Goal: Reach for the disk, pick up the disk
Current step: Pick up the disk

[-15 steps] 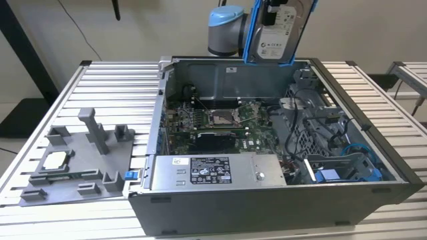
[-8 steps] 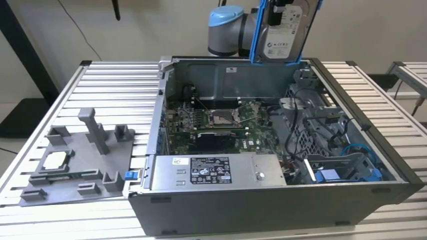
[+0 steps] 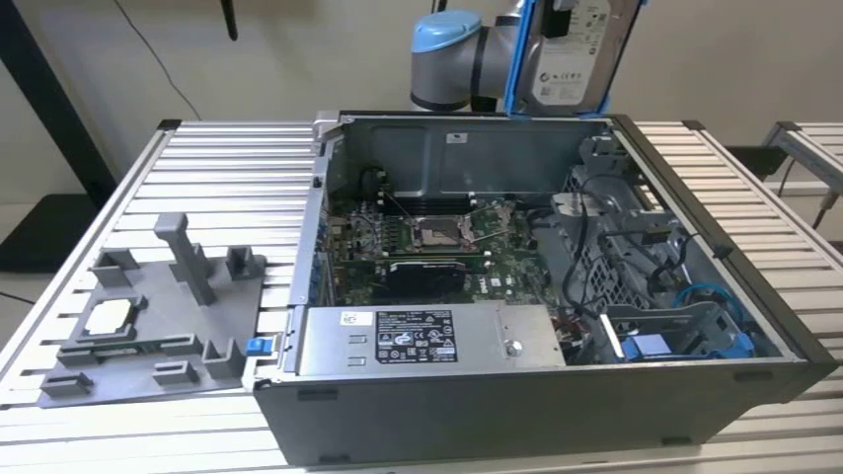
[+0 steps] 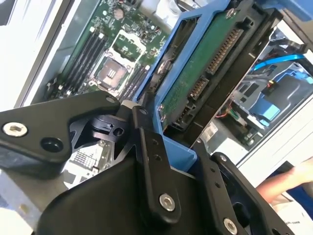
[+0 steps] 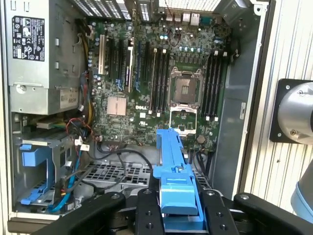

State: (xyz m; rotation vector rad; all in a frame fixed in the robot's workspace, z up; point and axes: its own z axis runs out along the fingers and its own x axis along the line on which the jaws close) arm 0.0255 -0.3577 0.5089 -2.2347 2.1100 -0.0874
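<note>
Black claw (image 5: 178, 215) clamped on blue-bracketed silver metal disk (image 4: 205, 73), green underside in second wrist view, white label in exterior view, raised above open grey computer case (image 3: 737, 385) on slatted counter (image 3: 224, 178).

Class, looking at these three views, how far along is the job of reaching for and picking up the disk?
Done: the reach and the lift. The disk hangs above the open computer case in the exterior view. In hand: the gripper is shut on the disk's blue bracket, seen in both wrist views. Left: nothing of the pick-up shows undone.
</note>
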